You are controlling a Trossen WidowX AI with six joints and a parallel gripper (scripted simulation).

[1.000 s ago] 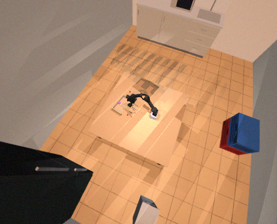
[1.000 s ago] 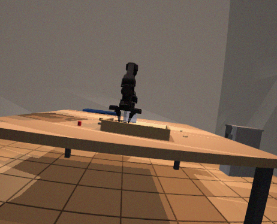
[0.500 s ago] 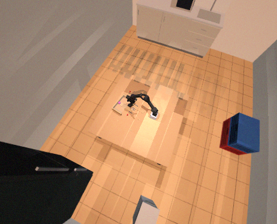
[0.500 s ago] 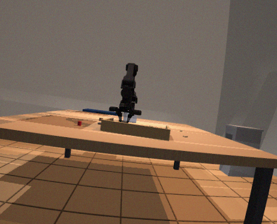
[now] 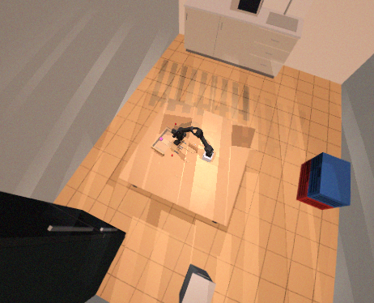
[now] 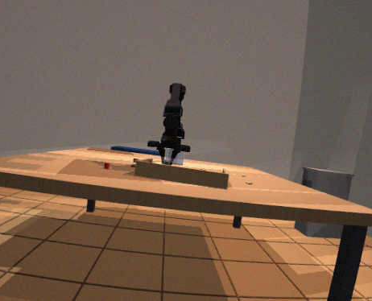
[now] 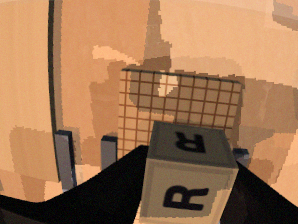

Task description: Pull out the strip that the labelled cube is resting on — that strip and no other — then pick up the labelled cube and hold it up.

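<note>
My gripper [image 5: 177,142] [image 6: 167,162] [image 7: 184,160] is shut on the labelled cube [image 7: 195,174], a pale cube with a black R on two visible faces. Its black fingers press on the cube's two sides. A strip [image 7: 135,107] with a brown grid pattern lies below and beyond the cube in the wrist view; its near part is hidden by the cube and fingers. Whether the cube touches the strip, I cannot tell. In the top and exterior views the cube is a small pale block, its letters too small or hidden to make out.
Slim grey-blue bars [image 7: 65,157] [image 7: 109,152] stand left of the strip; another [image 7: 241,154] shows at its right. A low-walled tray [image 6: 183,176] sits by the gripper, with a magenta object [image 5: 161,138] in it. Small red objects [image 5: 172,155] [image 5: 176,124] [image 6: 107,165] lie on the table [image 6: 307,205].
</note>
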